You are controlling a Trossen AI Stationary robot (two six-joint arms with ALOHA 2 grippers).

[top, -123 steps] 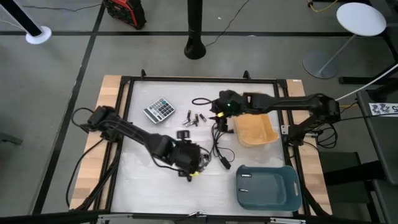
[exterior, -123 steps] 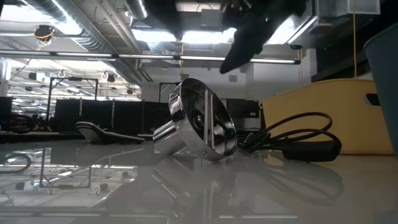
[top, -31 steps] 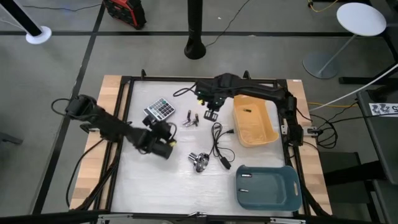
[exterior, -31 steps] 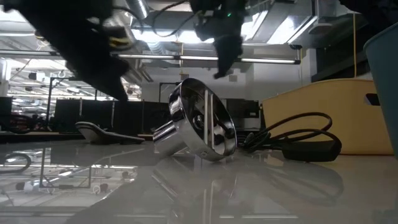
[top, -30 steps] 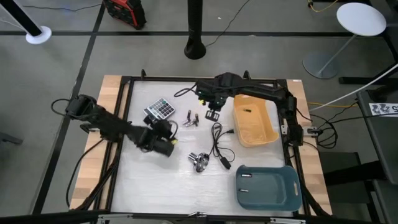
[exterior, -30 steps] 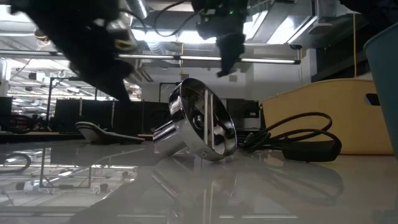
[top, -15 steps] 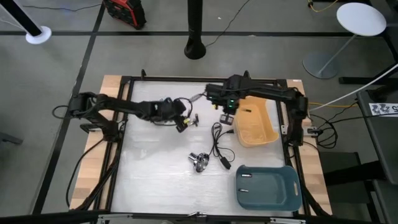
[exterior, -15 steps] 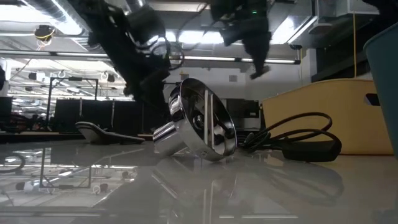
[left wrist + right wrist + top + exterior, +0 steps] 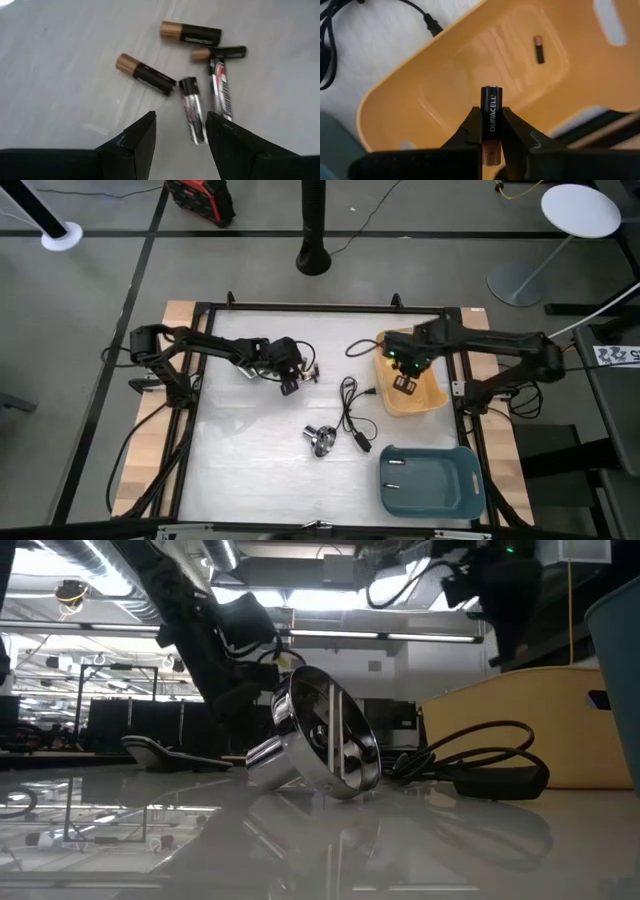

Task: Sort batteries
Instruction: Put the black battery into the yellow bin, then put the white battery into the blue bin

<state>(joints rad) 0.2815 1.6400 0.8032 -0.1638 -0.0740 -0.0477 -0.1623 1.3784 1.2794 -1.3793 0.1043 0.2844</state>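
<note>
Right gripper clenches a black battery above the yellow tray; its copper end is visible. Left gripper hangs spread over five batteries upper-centre on the tabletop.

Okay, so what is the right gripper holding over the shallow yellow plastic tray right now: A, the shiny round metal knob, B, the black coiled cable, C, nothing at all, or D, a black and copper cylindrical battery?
D: the right gripper is shut on a black and copper cylindrical battery, held level over the shallow yellow plastic tray, where one smaller battery already lies.
</note>
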